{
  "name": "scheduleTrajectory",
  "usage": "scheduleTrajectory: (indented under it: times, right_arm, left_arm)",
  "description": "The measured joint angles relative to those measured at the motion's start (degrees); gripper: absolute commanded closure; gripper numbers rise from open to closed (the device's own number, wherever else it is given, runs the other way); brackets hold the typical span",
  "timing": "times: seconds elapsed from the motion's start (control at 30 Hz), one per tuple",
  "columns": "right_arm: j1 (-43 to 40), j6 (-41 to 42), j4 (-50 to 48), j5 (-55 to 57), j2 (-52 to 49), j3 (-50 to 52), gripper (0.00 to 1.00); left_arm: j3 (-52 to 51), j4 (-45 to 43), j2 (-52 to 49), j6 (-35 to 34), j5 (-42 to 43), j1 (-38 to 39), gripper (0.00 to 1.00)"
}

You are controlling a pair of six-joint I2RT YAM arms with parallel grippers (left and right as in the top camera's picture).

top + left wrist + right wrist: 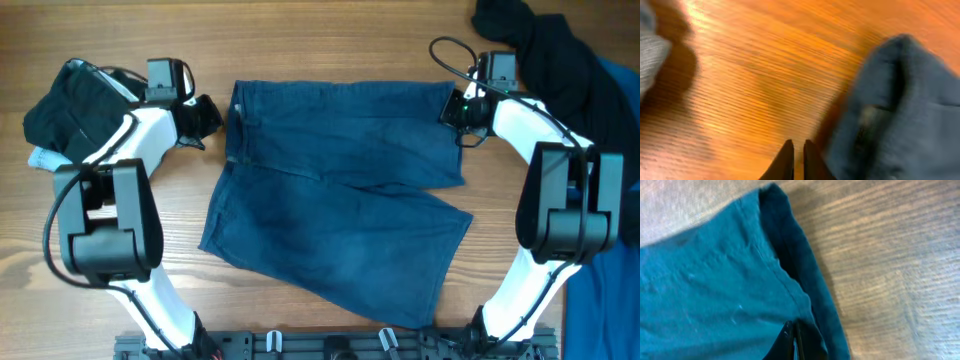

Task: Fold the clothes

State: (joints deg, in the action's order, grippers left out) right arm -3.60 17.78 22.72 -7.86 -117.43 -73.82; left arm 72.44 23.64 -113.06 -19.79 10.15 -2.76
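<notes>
**Desk and items lying on it**

Surface: wooden desk (330, 40), light brown, with the grain running left to right.

1. Teal-blue shorts (340, 190), centre of the desk. They are spread flat with the waistband to the left. One leg lies straight toward the right and the other angles toward the near edge.
2. Black garment (70, 105), far left, bunched in a heap and apart from the shorts.
3. Pale piece (40, 158), showing at the near edge of that heap.
4. Second black garment (540, 45), far right corner, crumpled.
5. Bright blue piece (625, 100), along the right edge, touching the second black garment.
</notes>
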Motion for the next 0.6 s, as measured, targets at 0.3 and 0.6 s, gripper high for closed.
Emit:
scheduleTrajectory:
  times: [0.3,0.6]
  right_arm:
    - [-0.6,-8.0,5.8,-11.8,21.0,3.2,0.73]
    - [0.3,-6.8,24.8,-14.0,33.4,3.2,0.92]
  left_arm:
    - [2.9,14.6,20.5,6.0,9.1,0.6,0.65]
    - [3.0,30.2,30.9,9.3,10.3,2.4,0.96]
